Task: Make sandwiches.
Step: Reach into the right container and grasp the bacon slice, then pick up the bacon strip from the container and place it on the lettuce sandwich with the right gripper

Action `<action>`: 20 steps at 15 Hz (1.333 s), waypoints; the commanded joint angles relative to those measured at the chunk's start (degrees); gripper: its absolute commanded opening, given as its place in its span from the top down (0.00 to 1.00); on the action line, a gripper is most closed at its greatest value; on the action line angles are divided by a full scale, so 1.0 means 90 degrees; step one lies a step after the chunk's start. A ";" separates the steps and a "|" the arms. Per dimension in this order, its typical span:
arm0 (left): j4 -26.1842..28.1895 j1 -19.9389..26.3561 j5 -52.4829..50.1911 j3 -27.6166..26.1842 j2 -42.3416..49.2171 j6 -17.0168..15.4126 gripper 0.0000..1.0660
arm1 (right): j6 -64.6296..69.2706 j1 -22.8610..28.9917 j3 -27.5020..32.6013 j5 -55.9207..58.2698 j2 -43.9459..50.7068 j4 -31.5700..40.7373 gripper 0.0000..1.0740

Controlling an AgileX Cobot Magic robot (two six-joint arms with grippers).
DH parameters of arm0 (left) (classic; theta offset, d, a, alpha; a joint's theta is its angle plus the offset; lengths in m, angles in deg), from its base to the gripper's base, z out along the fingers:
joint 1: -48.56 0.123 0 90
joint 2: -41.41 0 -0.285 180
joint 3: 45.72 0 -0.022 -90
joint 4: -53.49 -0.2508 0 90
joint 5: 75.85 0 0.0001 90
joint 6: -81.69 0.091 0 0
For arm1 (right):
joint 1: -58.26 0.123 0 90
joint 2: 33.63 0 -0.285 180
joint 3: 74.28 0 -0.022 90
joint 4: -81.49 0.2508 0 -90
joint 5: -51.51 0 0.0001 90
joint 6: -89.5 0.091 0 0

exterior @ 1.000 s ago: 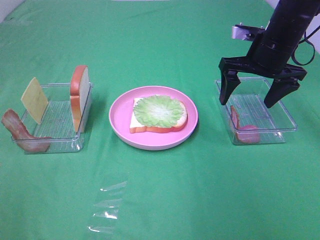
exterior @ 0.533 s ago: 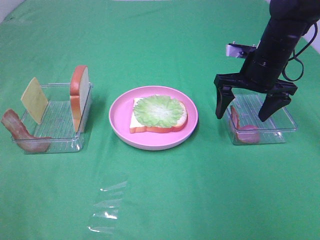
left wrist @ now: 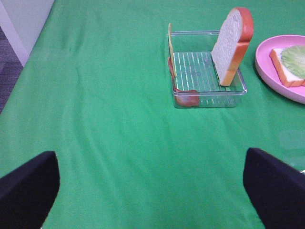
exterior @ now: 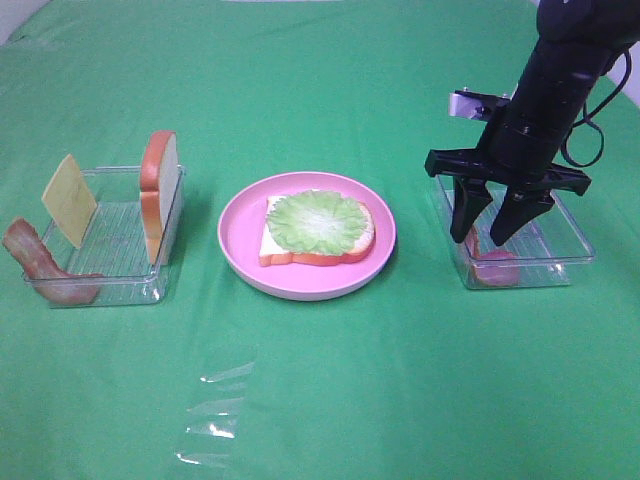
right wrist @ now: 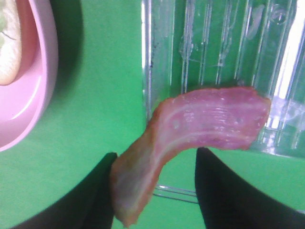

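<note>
On the pink plate [exterior: 240, 235] lies a bread slice [exterior: 300, 250] topped with green lettuce [exterior: 318, 222]. My right gripper [exterior: 478, 240] reaches down into the right clear container [exterior: 565, 235], its fingers half closed around one end of a bacon strip [exterior: 490, 262]. In the right wrist view the bacon strip [right wrist: 190, 124] touches one finger [right wrist: 95, 195], and a gap shows on the other side of my right gripper [right wrist: 155, 191]. My left gripper [left wrist: 152, 191] is open above bare cloth, out of the exterior view.
The left clear container [exterior: 110, 250] holds an upright bread slice [exterior: 158, 190], a cheese square [exterior: 68, 200] and a second bacon strip [exterior: 40, 265]. A scrap of clear plastic [exterior: 215, 410] lies on the green cloth near the front.
My right gripper has come down into the right container and its fingers have narrowed around the bacon strip. The left side has not changed.
</note>
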 commanded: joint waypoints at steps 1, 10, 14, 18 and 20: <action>0.0006 0.0000 -0.0032 0.0019 0.0127 0.0006 0.06 | -0.0032 0.0000 0.0051 0.0070 -0.0013 0.0178 0.56; 0.0006 0.0000 -0.0032 0.0019 0.0127 0.0006 0.06 | -0.0025 0.0000 0.0051 0.0070 -0.0025 0.0006 1.00; 0.0006 0.0000 -0.0032 0.0019 0.0127 0.0006 0.06 | -0.0013 0.0000 0.0045 0.0115 0.0051 0.0013 1.00; 0.0006 0.0000 -0.0032 0.0019 0.0127 0.0006 0.06 | 0.0025 0.0000 0.0038 0.0166 0.0719 0.0191 1.00; 0.0006 0.0000 -0.0032 0.0019 0.0127 0.0006 0.06 | 0.0032 0.0000 0.0038 0.0172 0.1184 0.0427 1.00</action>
